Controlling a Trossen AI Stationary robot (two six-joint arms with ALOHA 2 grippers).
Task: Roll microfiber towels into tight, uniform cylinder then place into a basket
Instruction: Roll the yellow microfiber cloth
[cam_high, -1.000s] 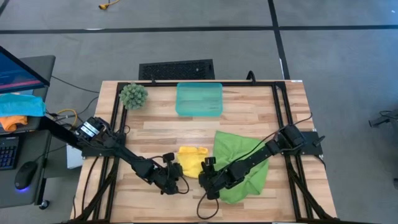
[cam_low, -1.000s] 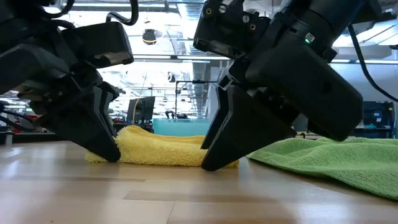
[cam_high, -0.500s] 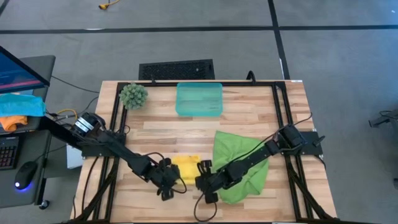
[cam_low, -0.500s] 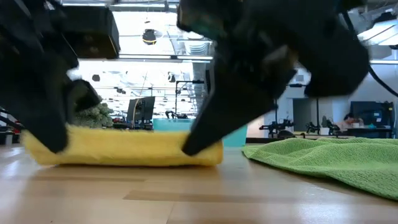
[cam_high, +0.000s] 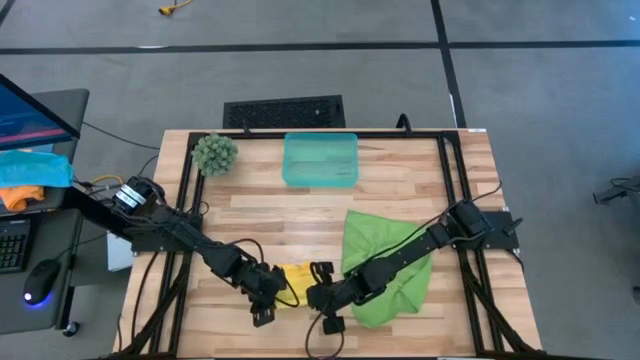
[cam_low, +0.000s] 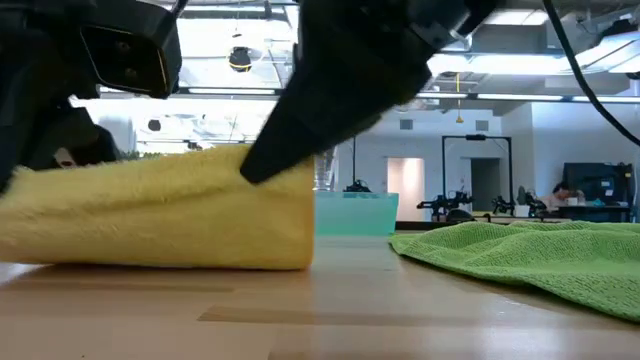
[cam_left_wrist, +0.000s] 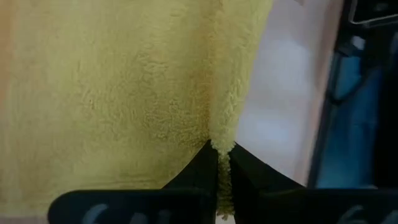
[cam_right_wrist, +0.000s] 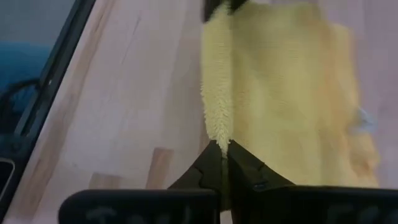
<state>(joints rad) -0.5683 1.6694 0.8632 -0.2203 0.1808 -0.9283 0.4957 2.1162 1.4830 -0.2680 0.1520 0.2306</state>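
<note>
Yellow towel: the yellow towel (cam_high: 295, 281) lay near the table's front edge, between the two grippers, just beside the green towel; in the low view it showed as a thick folded slab on the wood (cam_low: 160, 215)
Left gripper: the left gripper (cam_high: 264, 297) was at the yellow towel's left end, fingers (cam_left_wrist: 199, 171) pinched together on a fuzzy edge of that cloth
Right gripper: the right gripper (cam_high: 322, 299) was at the yellow towel's right end, fingers (cam_right_wrist: 208, 165) closed narrowly on a thin edge of the same cloth
Green towel: the green towel (cam_high: 385, 250) was spread loose on the right half of the table, partly under the right arm
Basket: the basket (cam_high: 320, 160) sat near the table's far edge, about mid-width, well apart from both towels
Plant: a fuzzy green plant (cam_high: 214, 153) stood at the far left corner, near the basket
Table: a light wooden table (cam_high: 260, 215) with a black frame
Writing: no brand, label or lettering could be read
</note>
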